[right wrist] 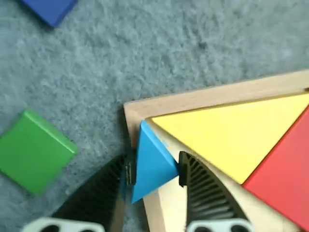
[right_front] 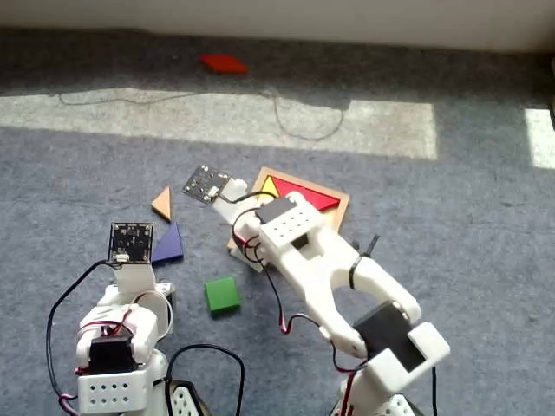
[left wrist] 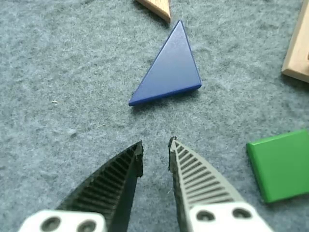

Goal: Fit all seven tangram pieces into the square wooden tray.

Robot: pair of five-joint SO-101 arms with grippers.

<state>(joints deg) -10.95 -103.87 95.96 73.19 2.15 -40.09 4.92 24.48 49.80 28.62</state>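
Now we see our right claw [right wrist: 155,167] clamped on the light-blue triangle [right wrist: 148,164] at the wooden tray [right wrist: 193,99] corner, just beside the yellow triangle [right wrist: 231,133] and red triangle [right wrist: 285,174]. Our left claw [left wrist: 155,154], slightly parted and empty, hangs near the dark-blue triangle [left wrist: 171,67]; the green square [left wrist: 282,164] lies nearby.

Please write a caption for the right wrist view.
Right gripper holds a light blue triangle at the tray rim, beside the yellow piece.

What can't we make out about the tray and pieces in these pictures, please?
High view: the right arm hides much of the wooden tray.
Right wrist view: whether the light blue triangle, between the fingers, touches the tray floor.
Left wrist view: the green square is cut off by an edge.
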